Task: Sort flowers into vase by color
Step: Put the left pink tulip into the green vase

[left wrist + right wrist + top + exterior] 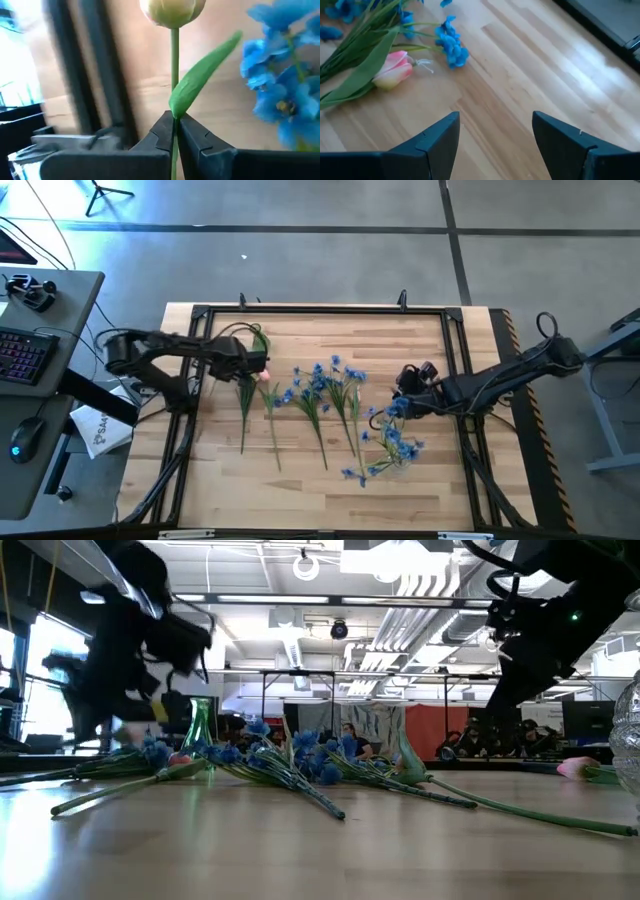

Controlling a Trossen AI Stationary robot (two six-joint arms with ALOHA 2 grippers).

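My left gripper (257,367) is at the table's left and is shut on a tulip with a pale bud (172,10) and a green leaf (200,75). A second pink tulip (270,390) lies beside it. Several sprays of blue flowers (325,385) lie flat in a row in the middle of the table, stems toward the near edge. A clear vase (398,448) at the right holds blue sprays. My right gripper (495,125) hovers open just beyond that vase. A pink tulip (392,70) lies on the wood ahead of it. My left gripper pinches the tulip's thin green stem (174,87) between its two fingers, a short way below the bud, where the leaf joins. The fingers slant down from the table's left. The bud sticks out past the fingertips, and the lower stem (244,420) runs toward the near edge.
A greenish glass vase (200,725) stands at the far left of the table, close behind my left gripper. A black frame (320,310) runs around the wooden top. The near half of the table shows bare wood (300,495). A desk with a keyboard (20,355) stands off the left side.
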